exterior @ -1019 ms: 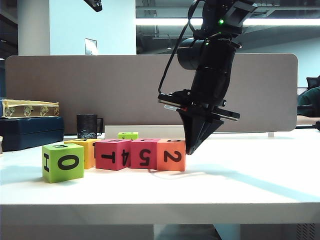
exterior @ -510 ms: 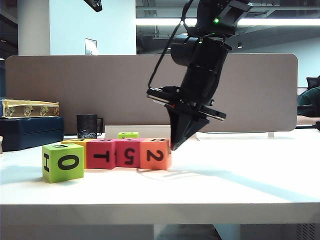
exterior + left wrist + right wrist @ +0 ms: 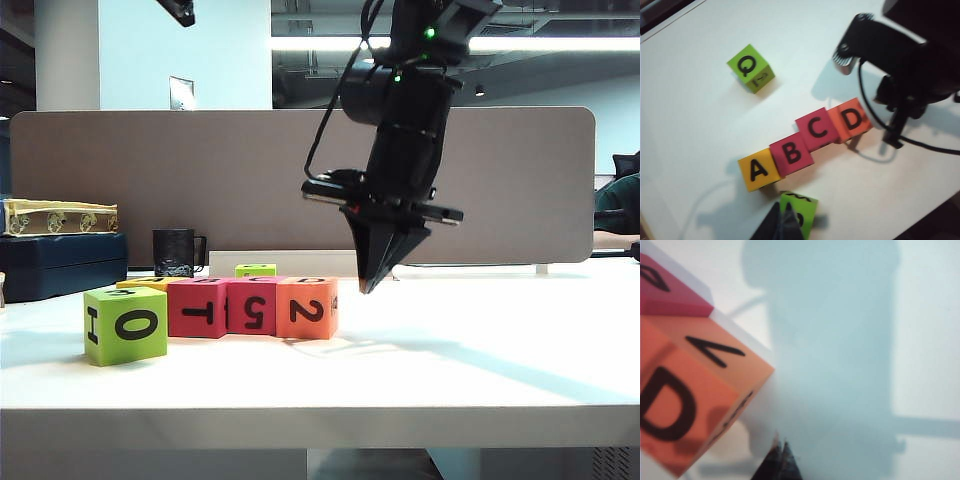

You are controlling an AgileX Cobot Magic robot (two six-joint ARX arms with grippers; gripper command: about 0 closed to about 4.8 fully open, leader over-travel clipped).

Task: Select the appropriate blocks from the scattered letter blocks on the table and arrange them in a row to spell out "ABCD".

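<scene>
Six letter blocks sit on the table point(image 3: 480, 380): two red point(image 3: 791, 153) point(image 3: 817, 129), two lime green point(image 3: 751, 68) point(image 3: 799, 215), one yellow-orange point(image 3: 758, 169), one orange point(image 3: 852, 120). One black mug point(image 3: 175, 252).

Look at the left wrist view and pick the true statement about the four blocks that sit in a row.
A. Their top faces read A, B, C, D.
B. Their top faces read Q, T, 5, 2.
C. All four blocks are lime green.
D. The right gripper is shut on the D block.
A: from above, the yellow-orange block, two red blocks and the orange block show A, B, C, D, touching side by side.
</scene>
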